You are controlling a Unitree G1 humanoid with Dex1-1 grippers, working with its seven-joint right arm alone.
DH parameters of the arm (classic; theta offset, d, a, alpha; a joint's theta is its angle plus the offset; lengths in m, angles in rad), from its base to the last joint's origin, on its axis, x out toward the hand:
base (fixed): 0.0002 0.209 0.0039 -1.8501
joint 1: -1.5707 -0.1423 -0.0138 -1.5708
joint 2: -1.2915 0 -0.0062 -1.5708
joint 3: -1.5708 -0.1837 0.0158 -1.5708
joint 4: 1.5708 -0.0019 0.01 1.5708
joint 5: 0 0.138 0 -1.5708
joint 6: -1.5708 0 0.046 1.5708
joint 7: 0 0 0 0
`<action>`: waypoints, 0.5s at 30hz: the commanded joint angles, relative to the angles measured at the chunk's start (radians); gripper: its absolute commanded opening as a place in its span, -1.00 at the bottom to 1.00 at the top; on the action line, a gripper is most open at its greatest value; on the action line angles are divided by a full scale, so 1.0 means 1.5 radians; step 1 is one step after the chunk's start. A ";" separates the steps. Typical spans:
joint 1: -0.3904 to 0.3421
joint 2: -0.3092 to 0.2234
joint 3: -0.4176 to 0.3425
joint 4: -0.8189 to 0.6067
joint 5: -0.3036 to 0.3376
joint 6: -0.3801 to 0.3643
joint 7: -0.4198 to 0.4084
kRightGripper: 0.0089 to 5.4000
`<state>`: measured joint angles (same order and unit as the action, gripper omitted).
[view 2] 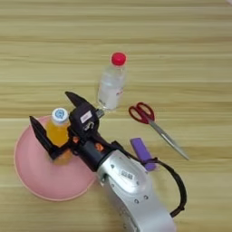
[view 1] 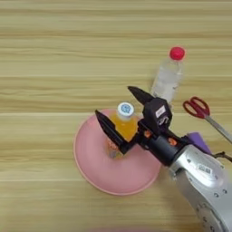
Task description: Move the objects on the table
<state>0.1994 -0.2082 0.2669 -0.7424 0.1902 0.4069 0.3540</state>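
Orange bottle (view 1: 121, 131) stands upright on the pink plate (view 1: 93, 158), near-left on the table (view 1: 54, 54) — you can count that one as placed. Your right gripper (view 1: 118, 108) straddles it, jaws wide, gripping nothing. Clear bottle (view 1: 167, 77) waits off the plate, far right, by scissors (view 2: 154, 122) and a purple block (view 2: 142, 152).

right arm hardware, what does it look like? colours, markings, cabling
The right gripper has two black pointed fingers on a black body with a white sticker on top and small orange-red spots at the wrist. Behind it is a silver forearm bearing a small label with dark print. A black cable loops out beside the forearm.
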 commanded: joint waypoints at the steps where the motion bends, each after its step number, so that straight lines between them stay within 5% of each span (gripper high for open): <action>1: -0.055 0.009 -0.022 -0.044 0.014 0.001 -0.016 0.99; 15: -0.182 0.020 -0.177 0.001 0.042 -0.013 -0.059 0.99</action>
<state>0.0028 -0.1744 0.0520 -0.7440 0.2460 0.4431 0.2868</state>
